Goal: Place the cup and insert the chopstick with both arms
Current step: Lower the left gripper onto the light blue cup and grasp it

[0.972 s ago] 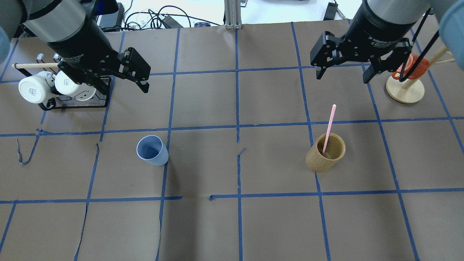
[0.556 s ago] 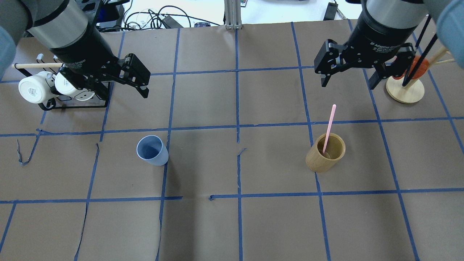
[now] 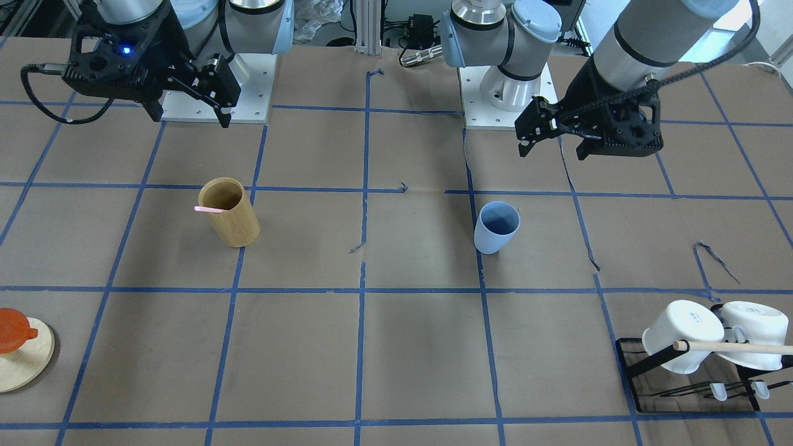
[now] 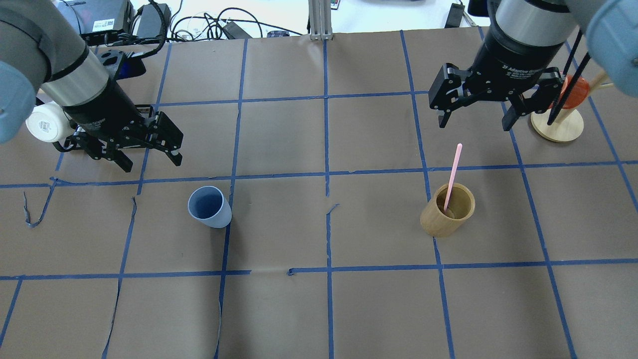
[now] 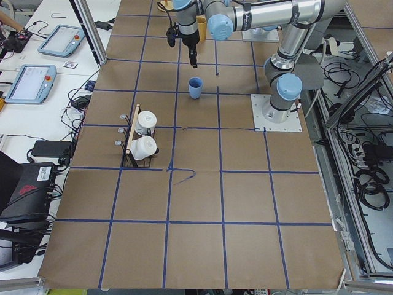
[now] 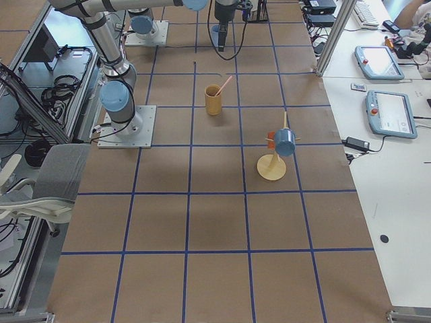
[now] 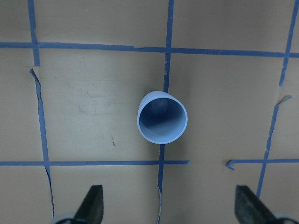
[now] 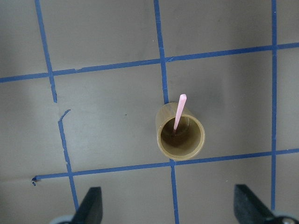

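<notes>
Table (image 4: pixel 324 309): brown paper marked into squares by blue tape; the cup stands on it left of the middle in the overhead view.

White mugs (image 3: pixel 681 337): two, hung on a black wire rack (image 3: pixel 638 384) with a long wooden rod (image 3: pixel 731 347) lying across it, well apart from the cup on its left side. In the overhead view the left arm hides most of them.

Left gripper (image 4: pixel 151 163): jaws spread wide with nothing between them. It hangs raised above the table, to the left of the cup and clear of it. In its wrist view both fingertips (image 7: pixel 93 205) frame the bottom edge and the cup sits ahead of them, roughly centred.

Cup (image 4: pixel 210 207): light blue, upright, mouth open and empty, standing alone on a blue tape line with no gripper touching it.

Bamboo cylinder (image 4: pixel 446 212): tan, upright, well apart from the cup on its right side, about level with it across the table.

Chopstick (image 4: pixel 453 172): pale pink and thin. Its lower end is inside the bamboo cylinder and its upper end sticks out over the rim at a tilt, so it is far to the right of the cup.

Right gripper (image 4: pixel 473 123): jaws wide apart and empty, raised above the table far to the cup's right. Its wrist view looks down on the bamboo cylinder and chopstick.

Wooden stand (image 4: pixel 557 127): a round base with pegs and an orange cup (image 4: pixel 573 92) hung on it, the thing farthest right of the cup.
</notes>
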`<state>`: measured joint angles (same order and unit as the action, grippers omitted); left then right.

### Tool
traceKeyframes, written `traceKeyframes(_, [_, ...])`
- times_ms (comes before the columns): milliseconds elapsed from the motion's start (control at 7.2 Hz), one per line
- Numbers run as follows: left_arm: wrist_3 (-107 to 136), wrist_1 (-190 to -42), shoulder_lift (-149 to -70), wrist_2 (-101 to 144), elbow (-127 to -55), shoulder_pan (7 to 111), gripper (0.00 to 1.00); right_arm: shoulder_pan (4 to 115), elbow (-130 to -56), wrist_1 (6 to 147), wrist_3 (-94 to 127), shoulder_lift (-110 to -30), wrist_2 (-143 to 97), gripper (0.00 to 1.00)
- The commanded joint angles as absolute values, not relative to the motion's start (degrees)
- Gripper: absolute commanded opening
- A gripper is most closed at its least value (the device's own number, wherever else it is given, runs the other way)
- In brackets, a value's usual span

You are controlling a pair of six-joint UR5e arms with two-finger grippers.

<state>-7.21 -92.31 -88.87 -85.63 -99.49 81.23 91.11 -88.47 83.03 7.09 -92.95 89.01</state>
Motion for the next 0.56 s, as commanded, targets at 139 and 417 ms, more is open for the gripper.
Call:
traceKeyframes(139, [-6.86, -80.62, -91.3, -86.21, -107.21, 86.97, 1.0, 91.23, -88.85, 82.53, 6.85, -92.82, 89.12, 1.0])
traceKeyframes(417, [-7.03, -70.46, -93.42, -87.7, -112.99, 90.78, 1.0, 90.97, -91.83, 84.97, 6.77, -92.11, 89.12, 1.0])
